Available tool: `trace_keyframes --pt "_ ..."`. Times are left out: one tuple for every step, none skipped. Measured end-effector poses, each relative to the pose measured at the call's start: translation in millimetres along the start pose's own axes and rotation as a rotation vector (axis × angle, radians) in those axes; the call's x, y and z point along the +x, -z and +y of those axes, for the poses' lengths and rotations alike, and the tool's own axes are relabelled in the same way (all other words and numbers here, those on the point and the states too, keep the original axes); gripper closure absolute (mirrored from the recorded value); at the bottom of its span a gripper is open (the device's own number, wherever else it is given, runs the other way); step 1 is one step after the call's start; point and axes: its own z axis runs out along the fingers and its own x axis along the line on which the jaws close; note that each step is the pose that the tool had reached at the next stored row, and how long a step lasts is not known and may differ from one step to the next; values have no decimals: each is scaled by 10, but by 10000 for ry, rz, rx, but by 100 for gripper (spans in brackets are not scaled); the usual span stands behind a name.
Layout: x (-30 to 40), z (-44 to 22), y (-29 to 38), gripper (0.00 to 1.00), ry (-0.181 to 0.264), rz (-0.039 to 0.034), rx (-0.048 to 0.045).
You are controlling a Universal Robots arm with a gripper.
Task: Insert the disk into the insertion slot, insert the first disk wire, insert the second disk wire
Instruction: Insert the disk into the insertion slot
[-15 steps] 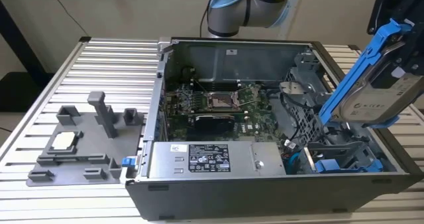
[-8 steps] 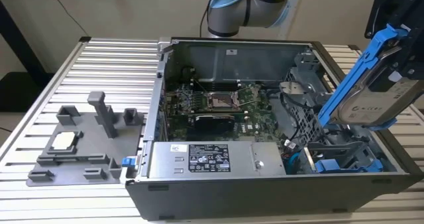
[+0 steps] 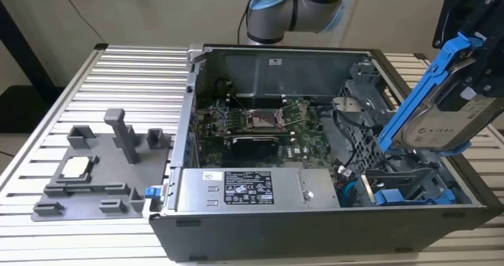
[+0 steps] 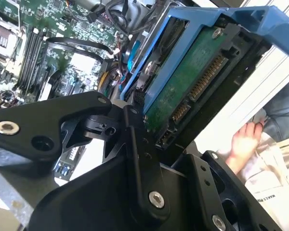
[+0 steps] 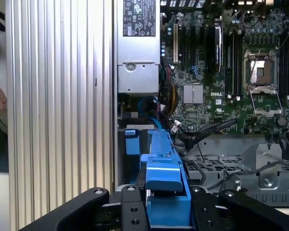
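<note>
The disk (image 3: 442, 120), a silver-grey drive in a bright blue carrier frame (image 3: 417, 98), hangs tilted above the right end of the open computer case (image 3: 275, 230). My gripper (image 3: 475, 92) is shut on it from the exterior view's right. In the second wrist view the disk's green circuit board and connector (image 4: 192, 86) show between the black fingers (image 4: 137, 139). In the first wrist view the blue carrier (image 5: 164, 175) sits between the finger bases. Below it is the drive bay (image 3: 403, 186), where the insertion slot lies. Blue cabling (image 5: 149, 108) lies loose beside the bay.
A ribbed aluminium table (image 3: 118, 83) carries the case and a grey fixture plate (image 3: 94, 171) at the exterior view's left. Inside the case are a power supply (image 3: 244, 189) and motherboard (image 3: 260, 124). A person's hand (image 4: 243, 139) is off the table's edge.
</note>
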Motion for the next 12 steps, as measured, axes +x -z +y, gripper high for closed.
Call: trace_keyframes --pt "0 0 -1 67 0 -1 0" --pt "0 0 -2 67 0 -2 0" --pt "0 0 -4 67 0 -3 1" --pt "-1 0 -11 67 0 -4 2" --pt "0 -1 -18 67 0 -3 7" --pt "-1 -1 -27 67 0 -2 10" --pt "-1 -1 -39 67 0 -2 14" --pt "-1 -2 -51 67 0 -1 17" --pt "0 -2 -65 67 0 -2 20" --pt "0 -3 -80 67 0 -2 26" --pt "-1 -3 -94 67 0 -3 33" --pt "-1 -3 -105 67 0 -2 37"
